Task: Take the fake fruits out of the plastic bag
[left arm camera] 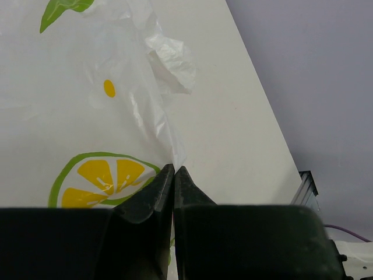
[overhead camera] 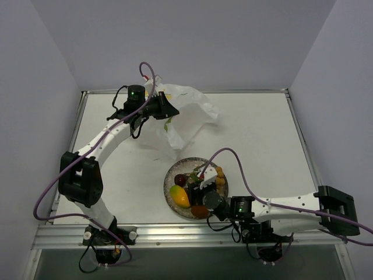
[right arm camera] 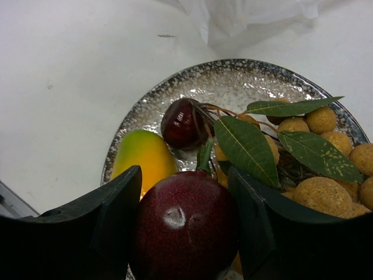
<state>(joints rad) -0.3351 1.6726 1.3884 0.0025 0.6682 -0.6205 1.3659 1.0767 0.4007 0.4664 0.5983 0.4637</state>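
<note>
Right wrist: right pincer (right arm camera: pixel 185 178) grips maroon ball (right arm camera: pixel 186 230); left pincer (left arm camera: pixel 174 169) pinches bag (left arm camera: pixel 81 122).

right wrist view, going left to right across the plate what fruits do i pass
mango → small maroon ball → bunch of berries with leaves; the large maroon ball in front overlaps the first two, so left out

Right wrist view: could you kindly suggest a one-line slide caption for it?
Right claw gripping a dark maroon plastic ball over a round speckled glass plate holding other fake fruits.
</note>
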